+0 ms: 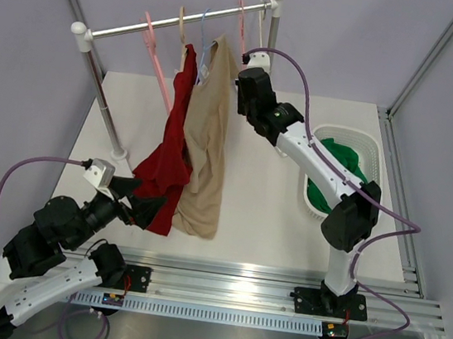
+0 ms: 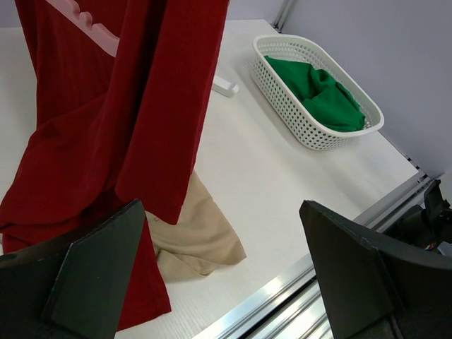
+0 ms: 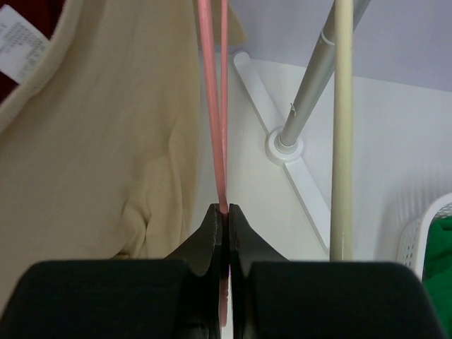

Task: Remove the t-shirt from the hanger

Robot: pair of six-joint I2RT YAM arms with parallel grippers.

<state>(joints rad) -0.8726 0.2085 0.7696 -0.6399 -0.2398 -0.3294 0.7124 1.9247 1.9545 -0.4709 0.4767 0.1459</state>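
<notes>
We saw a white table (image 1: 271,213) enclosed by pale grey walls (image 1: 360,45). The red t-shirt (image 2: 106,120) drooped from the rail (image 1: 178,26) beside a beige t-shirt (image 1: 206,150). The left gripper (image 2: 220,212) gaped wide near its hem, and the right gripper (image 3: 226,209) pinched a pink hanger (image 3: 220,106).

The red t-shirt (image 1: 174,154) and the beige t-shirt (image 1: 206,150) are plain, without print. The hanger (image 3: 222,191) is pink. The cloth (image 2: 318,92) is green, its basket (image 2: 311,134) white with a grid of small holes. The table (image 1: 263,208) is white, the cables (image 1: 284,52) purple.
</notes>
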